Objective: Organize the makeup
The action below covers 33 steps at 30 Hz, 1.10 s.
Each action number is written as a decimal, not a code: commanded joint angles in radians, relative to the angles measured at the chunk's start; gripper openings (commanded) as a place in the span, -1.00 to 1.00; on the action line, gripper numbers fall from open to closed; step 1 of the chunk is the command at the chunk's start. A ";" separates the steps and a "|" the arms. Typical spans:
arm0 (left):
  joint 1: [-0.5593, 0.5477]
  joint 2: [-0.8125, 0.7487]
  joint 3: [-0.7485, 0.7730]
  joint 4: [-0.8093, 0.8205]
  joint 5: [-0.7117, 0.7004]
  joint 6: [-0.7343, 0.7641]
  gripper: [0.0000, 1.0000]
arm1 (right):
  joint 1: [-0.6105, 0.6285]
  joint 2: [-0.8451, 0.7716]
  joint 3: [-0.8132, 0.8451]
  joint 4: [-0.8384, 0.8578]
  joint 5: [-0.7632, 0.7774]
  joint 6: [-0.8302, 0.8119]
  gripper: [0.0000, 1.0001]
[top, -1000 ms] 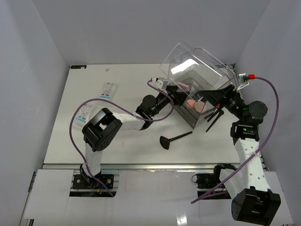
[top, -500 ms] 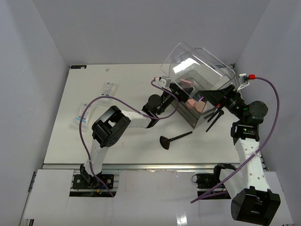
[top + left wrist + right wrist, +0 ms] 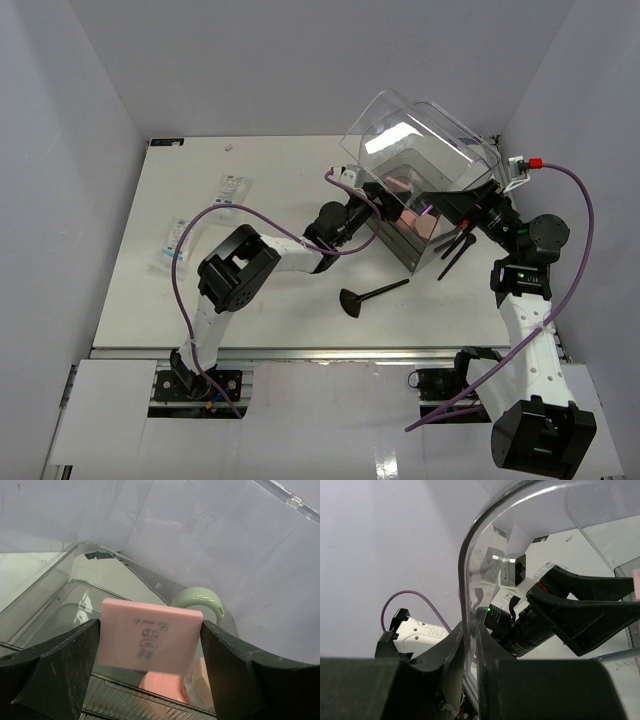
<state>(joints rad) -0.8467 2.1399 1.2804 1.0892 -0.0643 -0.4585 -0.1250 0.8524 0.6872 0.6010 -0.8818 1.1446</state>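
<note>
My left gripper [image 3: 150,647] reaches into the tilted clear box [image 3: 425,135], its fingers touching both sides of a pink sponge block [image 3: 150,635] with a small print. Below it in the box lie a round pink compact [image 3: 162,689], another sponge block [image 3: 201,676] and a pale green curved piece. My right gripper [image 3: 470,647] is shut on the rim of the box's raised clear lid [image 3: 464,580]. On the table lie a black fan-shaped brush [image 3: 357,299], thin black brushes [image 3: 455,248] and two white packets [image 3: 233,190] [image 3: 174,243].
The box stands at the back right, tilted towards my left arm, its lid held up. White walls close in the table on three sides. My left arm's purple cable [image 3: 185,250] loops over the table's left half.
My left arm has moved slightly right and down, its gripper opening around the pink sponge block. My right arm and the lid have not moved.
</note>
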 commanded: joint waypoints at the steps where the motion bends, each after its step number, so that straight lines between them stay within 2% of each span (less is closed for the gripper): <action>1: -0.006 -0.021 0.007 0.014 0.009 -0.017 0.94 | -0.010 -0.016 0.005 0.062 0.010 -0.003 -0.65; 11: -0.006 -0.138 -0.111 0.043 0.019 -0.017 0.96 | -0.012 -0.018 0.010 0.037 0.011 -0.025 -0.65; 14: -0.006 -0.208 -0.218 0.042 0.016 -0.025 0.96 | -0.012 -0.018 0.012 0.022 0.010 -0.039 -0.65; 18: -0.009 -0.354 -0.439 0.071 -0.004 -0.048 0.96 | -0.012 -0.015 0.015 -0.015 0.008 -0.075 -0.65; 21: -0.008 -0.448 -0.517 0.051 -0.029 -0.067 0.95 | -0.012 -0.014 0.016 -0.052 0.006 -0.110 -0.65; 26: -0.009 -0.498 -0.498 -0.028 -0.072 -0.105 0.87 | -0.012 -0.018 0.023 -0.098 0.011 -0.150 -0.65; 33: -0.009 -0.449 -0.372 -0.078 -0.097 -0.201 0.75 | -0.012 -0.019 0.050 -0.167 0.016 -0.203 -0.65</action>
<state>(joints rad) -0.8505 1.6807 0.8291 1.0501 -0.1369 -0.5833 -0.1299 0.8419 0.6891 0.4646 -0.9002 0.9918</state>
